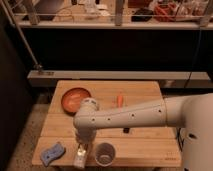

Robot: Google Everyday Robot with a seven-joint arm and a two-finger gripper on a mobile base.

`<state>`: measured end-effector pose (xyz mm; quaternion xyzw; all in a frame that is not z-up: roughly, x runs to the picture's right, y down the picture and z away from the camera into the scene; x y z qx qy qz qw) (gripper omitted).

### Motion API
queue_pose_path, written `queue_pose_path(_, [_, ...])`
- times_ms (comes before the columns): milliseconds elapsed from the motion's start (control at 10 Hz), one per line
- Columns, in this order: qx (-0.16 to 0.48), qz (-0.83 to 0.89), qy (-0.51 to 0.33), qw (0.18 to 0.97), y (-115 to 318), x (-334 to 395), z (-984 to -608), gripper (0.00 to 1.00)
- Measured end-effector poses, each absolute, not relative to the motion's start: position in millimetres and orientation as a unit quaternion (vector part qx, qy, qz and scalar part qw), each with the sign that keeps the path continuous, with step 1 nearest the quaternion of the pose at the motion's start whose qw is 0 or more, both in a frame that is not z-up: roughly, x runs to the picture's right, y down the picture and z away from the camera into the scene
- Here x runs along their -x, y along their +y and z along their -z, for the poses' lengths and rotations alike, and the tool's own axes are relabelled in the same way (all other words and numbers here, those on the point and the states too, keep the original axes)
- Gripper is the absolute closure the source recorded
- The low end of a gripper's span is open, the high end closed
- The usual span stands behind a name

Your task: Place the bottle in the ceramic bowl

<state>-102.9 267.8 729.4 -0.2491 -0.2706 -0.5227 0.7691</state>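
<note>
Item list from my remote station:

- Wooden table (145,90), slatted top.
- Ceramic bowl (76,99), orange-brown, shallow, at the table's back left.
- Gripper (81,150), at the front edge of the table, left of the white cup (104,152) and well in front of the bowl.
- Bottle (80,155), white, standing up on the table just below the gripper's fingers; it isn't clasped.
- Blue sponge (52,153), front left corner, beside the gripper.
- Small orange object (119,101), back centre.
- Arm (125,117), white, crossing the table from my right.
</note>
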Motion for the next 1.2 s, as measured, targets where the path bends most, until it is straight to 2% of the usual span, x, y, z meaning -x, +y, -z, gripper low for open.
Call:
queue_pose_path(200, [0.244,0.521,-0.269,0.772,257,105,-725,0.75])
queue_pose_path(700, [0.239,0.523,-0.267,0.773,253,112,-724,0.24])
queue_pose_path(800, [0.238,0.522,-0.268,0.774,253,113,-726,0.20])
queue_pose_path(1200, [0.235,0.523,-0.268,0.774,252,117,-727,0.20])
